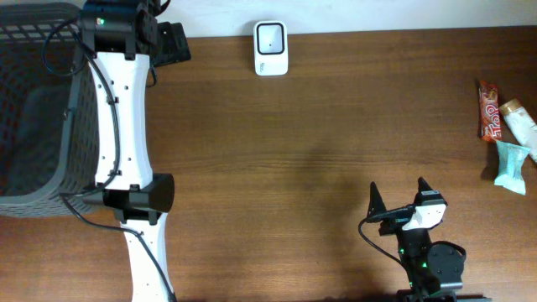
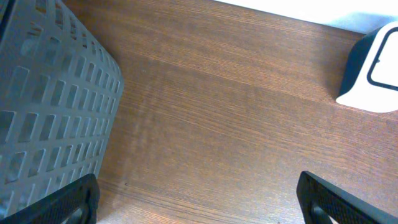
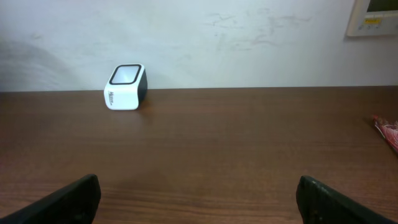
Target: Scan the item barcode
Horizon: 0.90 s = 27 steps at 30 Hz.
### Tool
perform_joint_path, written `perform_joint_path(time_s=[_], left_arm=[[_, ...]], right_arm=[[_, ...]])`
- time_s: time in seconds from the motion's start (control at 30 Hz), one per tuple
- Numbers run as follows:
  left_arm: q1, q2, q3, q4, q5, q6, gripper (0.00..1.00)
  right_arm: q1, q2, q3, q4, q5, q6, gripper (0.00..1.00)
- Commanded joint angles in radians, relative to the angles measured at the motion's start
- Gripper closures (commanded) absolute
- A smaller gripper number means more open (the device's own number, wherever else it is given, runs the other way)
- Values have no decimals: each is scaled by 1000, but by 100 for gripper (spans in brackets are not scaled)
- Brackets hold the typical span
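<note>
A white barcode scanner (image 1: 270,48) with a dark window stands at the table's far edge. It also shows in the right wrist view (image 3: 125,86) and at the right edge of the left wrist view (image 2: 373,68). Three items lie at the far right: a red snack bar (image 1: 489,109), a white tube (image 1: 520,120) and a teal packet (image 1: 510,166). My left gripper (image 1: 178,46) is open just left of the scanner, over bare wood (image 2: 199,205). Near the front edge my right gripper (image 1: 400,200) is open and empty, facing the scanner (image 3: 199,202).
A grey perforated basket (image 1: 33,109) fills the left end of the table, close beside my left gripper's left finger (image 2: 68,202). The left arm (image 1: 126,151) runs along the basket's right side. A wall stands behind the table.
</note>
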Motion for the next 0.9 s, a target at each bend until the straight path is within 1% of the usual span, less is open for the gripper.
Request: perform_joint_path(time_s=[0.0,0.5,0.57,0.67,0.7,0.73,0.77,0.83,0.87], left_arm=[[7,-2,3,-1,-14,-3,1],[7,-3,3,-1,-24,-2,1],[4,-3,-7,-1,45,-3,1],[-8,-25,-74,3,53,-2,1],[-10,-53,-128,17,51,-2,1],[-16,-106,-232,65,41,-2,1],[-26,-173,-362,149,38,-2,1],[-47,-277,-561,287,39,22,1],[-74,-379,-763,426,39,80,1]], right_arm=[[-8,-9,-8,-3,13,1,1],[-8,-9,-8,-3,13,1,1],[-8,-9,-8,-3,13,1,1],[-8,-9,-8,-3,13,1,1],[-8,-9,-8,-3,13,1,1],[-8,-9,-8,-3,13,1,1],[-8,-9,-8,-3,13,1,1],[-8,-9,-8,-3,13,1,1],[-8,-9,-8,-3,13,1,1]])
